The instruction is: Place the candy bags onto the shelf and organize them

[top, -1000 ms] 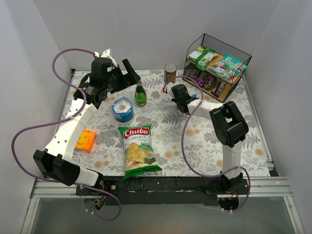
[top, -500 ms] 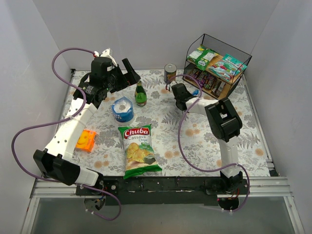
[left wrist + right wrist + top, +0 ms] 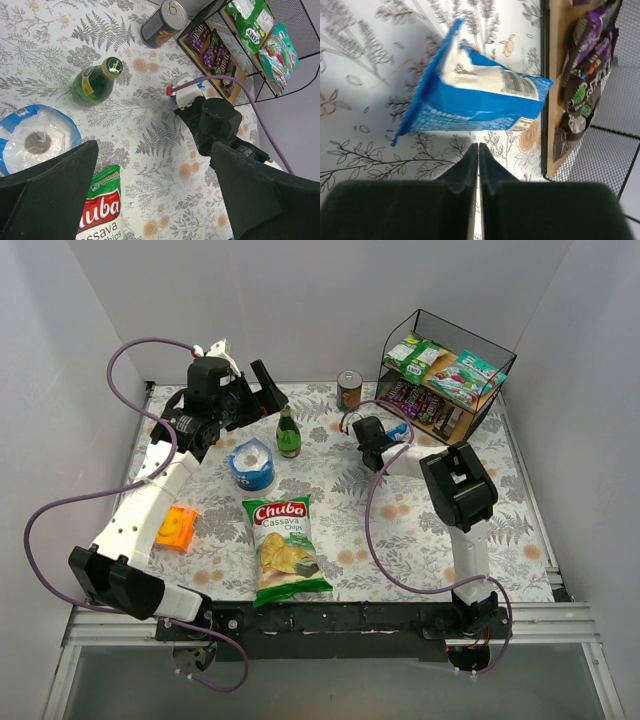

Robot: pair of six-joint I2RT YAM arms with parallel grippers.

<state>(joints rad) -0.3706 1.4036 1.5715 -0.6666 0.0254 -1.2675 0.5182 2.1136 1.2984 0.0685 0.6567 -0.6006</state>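
The shelf (image 3: 482, 345) stands at the back right. Its top board holds green-and-white candy bags (image 3: 415, 355) and a teal one (image 3: 468, 375). Its lower board holds several dark brown and purple ones (image 3: 425, 405), which also show in the right wrist view (image 3: 582, 75). A blue-and-white packet (image 3: 480, 97) lies on the table beside the lower board (image 3: 555, 100), just beyond my fingertips. My right gripper (image 3: 478, 146) is shut and empty, and it sits left of the shelf in the top view (image 3: 380, 437). My left gripper (image 3: 160, 200) is wide open and empty, high at the back left (image 3: 262, 388).
A can (image 3: 349, 388) stands left of the shelf. A green bottle (image 3: 288, 433) and a blue-white roll (image 3: 252, 464) are at mid-left. The Chuba chips bag (image 3: 283, 547) lies at the front centre. An orange packet (image 3: 176, 528) lies under the left arm.
My right arm has moved its elbow slightly inward, and its gripper has come down slightly, near the shelf. The left arm has not moved.
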